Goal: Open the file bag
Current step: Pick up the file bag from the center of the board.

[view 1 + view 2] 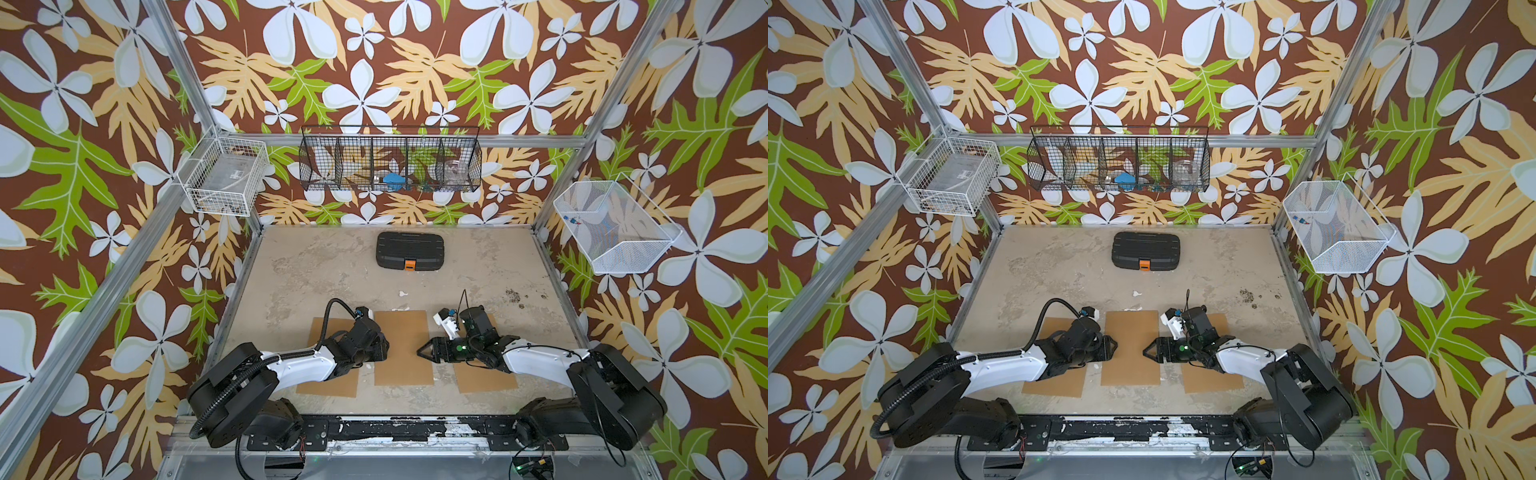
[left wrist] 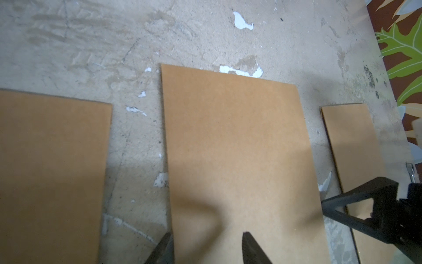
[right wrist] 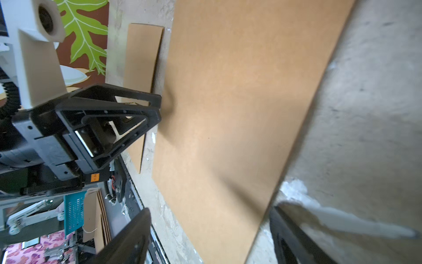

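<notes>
The file bag [image 1: 403,332], which I am taking to be the middle of three flat brown sheets, is lying flush on the tabletop [image 1: 316,270] in the lower centre of both top views, between the two end effectors. It is looking light, thin and bendy, so it is likely to slide rather than lift. An edge or flap seems the place to pinch, with the other arm pinning the body.

The left end effector [image 2: 207,246] is standing partly spread at one long edge, holding nothing. The right end effector [image 3: 210,228] is gaping wide and empty at the opposite edge.

No flap or mouth is showing. The arms are covering parts of the side sheets [image 1: 486,380], and I cannot tell whether the fingers are touching paper.
</notes>
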`<control>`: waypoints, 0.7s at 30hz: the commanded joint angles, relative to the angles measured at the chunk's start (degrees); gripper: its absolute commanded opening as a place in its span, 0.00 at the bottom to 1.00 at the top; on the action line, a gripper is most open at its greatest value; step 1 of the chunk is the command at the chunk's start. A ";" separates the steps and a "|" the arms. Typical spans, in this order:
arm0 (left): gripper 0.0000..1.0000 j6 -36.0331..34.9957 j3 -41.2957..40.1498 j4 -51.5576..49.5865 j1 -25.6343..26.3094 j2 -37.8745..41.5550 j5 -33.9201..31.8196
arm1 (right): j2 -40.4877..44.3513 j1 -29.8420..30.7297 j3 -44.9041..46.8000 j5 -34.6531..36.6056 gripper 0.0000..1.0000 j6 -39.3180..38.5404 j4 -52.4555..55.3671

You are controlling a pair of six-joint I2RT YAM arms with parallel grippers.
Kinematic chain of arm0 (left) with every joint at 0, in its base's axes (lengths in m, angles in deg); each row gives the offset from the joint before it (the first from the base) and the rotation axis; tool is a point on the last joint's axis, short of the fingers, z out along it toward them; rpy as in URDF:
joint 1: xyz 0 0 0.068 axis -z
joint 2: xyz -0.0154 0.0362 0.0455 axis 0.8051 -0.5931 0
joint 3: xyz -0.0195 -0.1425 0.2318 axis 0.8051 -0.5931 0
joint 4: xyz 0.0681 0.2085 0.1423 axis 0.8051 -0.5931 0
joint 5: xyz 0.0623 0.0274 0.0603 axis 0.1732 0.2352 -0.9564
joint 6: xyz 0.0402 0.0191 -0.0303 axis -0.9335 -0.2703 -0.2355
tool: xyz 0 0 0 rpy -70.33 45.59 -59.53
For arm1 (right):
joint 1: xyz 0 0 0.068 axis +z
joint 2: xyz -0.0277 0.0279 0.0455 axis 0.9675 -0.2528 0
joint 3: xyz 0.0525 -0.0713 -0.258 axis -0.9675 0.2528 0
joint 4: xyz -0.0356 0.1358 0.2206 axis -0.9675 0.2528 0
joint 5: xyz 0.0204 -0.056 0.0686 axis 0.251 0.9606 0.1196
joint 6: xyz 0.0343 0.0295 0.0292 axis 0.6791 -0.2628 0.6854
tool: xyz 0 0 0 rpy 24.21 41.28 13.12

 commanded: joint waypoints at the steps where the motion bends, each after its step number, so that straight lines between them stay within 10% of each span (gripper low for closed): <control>1: 0.53 1.50 -1.03 -10.08 0.10 -1.12 0.95 | -1.50 0.12 0.77 -4.52 0.82 2.70 -1.86; 11: 0.53 2.86 -2.89 -8.69 0.10 -1.56 0.78 | -0.21 0.12 -2.28 -8.43 0.79 2.41 -1.88; 21: 0.55 3.95 -2.75 -8.05 0.10 -0.49 0.98 | -1.07 0.12 -4.59 -4.74 0.32 0.11 2.65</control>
